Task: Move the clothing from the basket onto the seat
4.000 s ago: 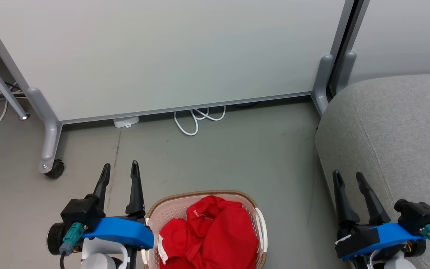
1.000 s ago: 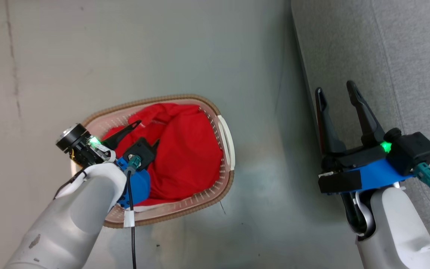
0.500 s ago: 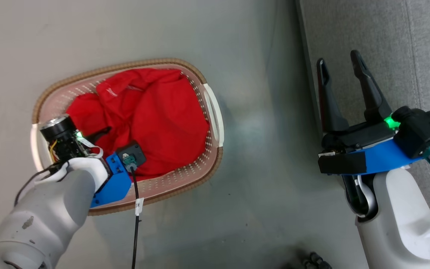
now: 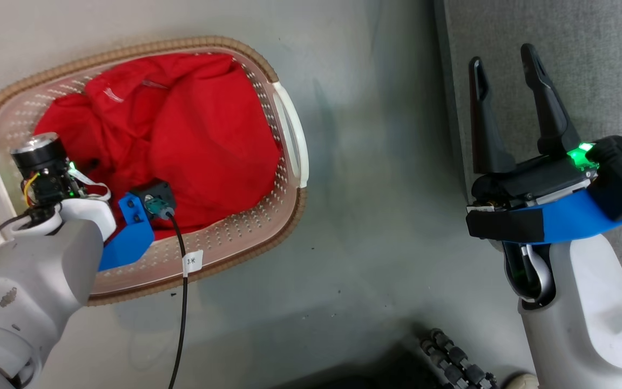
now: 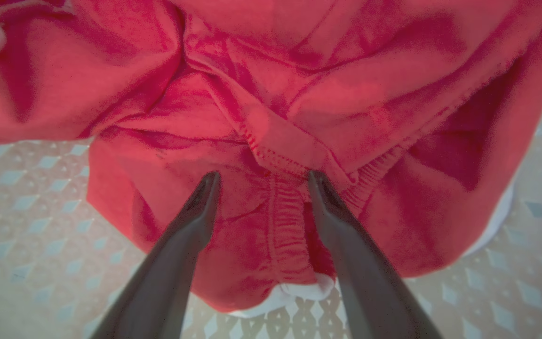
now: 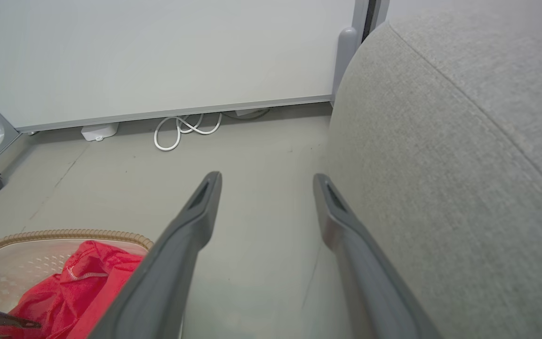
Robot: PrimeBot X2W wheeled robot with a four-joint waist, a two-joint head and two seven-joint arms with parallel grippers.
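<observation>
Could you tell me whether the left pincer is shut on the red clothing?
No, the left wrist view shows the left pincer open, its tips apart on either side of a stitched fold of the clothing.

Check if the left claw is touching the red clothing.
Cannot tell. In the left wrist view the open left claw straddles a hem fold of the clothing, but neither contact nor gap shows plainly.

"3米" marking on cable tag [image 4: 192,262]

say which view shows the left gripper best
Left wrist view: the left gripper is open astride a fold of the clothing. In the head view its wrist covers the fingers; the right wrist view catches one finger.
</observation>
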